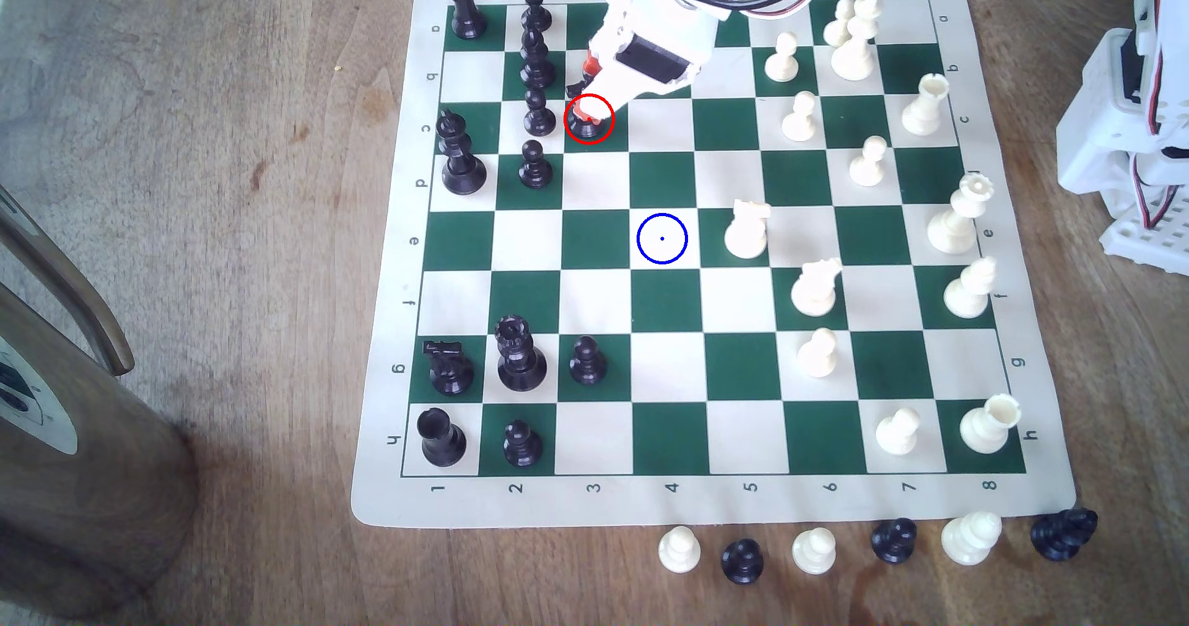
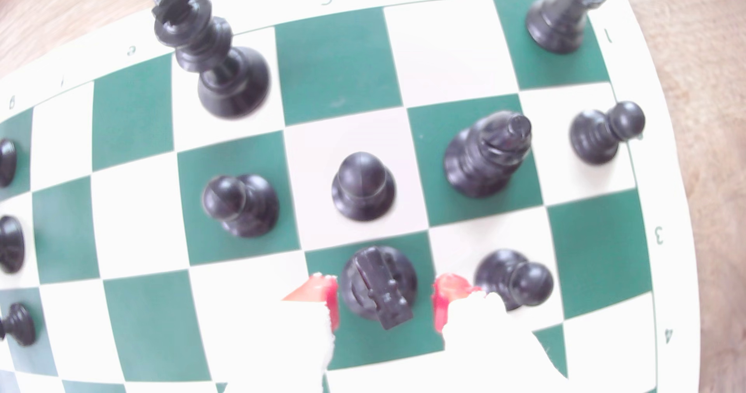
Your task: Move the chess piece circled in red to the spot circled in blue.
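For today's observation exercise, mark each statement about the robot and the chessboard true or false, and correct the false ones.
1. The gripper has its fingers either side of the black knight. True.
2. The knight already stands on the blue-ringed square. False: it stands on the red-ringed green square.
3. The blue-ringed square is empty. True.
4. A white knight stands next to the blue-ringed square. True.
5. The jaws are pressed tight on the knight. False: gaps show on both sides.
6. All captured pieces below the board are white. False: some are black.
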Robot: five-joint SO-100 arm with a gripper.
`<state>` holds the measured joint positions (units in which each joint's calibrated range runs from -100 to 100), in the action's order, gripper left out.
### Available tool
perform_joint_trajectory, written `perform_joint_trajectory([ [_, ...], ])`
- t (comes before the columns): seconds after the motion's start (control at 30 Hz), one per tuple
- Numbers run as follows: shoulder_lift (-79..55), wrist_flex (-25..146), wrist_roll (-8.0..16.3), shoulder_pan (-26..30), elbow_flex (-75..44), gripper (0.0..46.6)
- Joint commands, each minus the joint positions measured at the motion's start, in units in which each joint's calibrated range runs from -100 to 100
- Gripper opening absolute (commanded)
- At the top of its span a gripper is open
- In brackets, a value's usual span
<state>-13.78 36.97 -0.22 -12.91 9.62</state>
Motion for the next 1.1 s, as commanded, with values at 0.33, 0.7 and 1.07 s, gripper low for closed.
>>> perform_joint_trajectory([
  [0.33, 1.81, -4.21, 0.39, 0.90, 1.53, 3.4],
  [0.7, 4.61, -4.21, 1.03, 1.21, 1.53, 0.2],
  [1.07, 13.36, -0.94, 1.81, 2.31, 0.62, 0.2],
])
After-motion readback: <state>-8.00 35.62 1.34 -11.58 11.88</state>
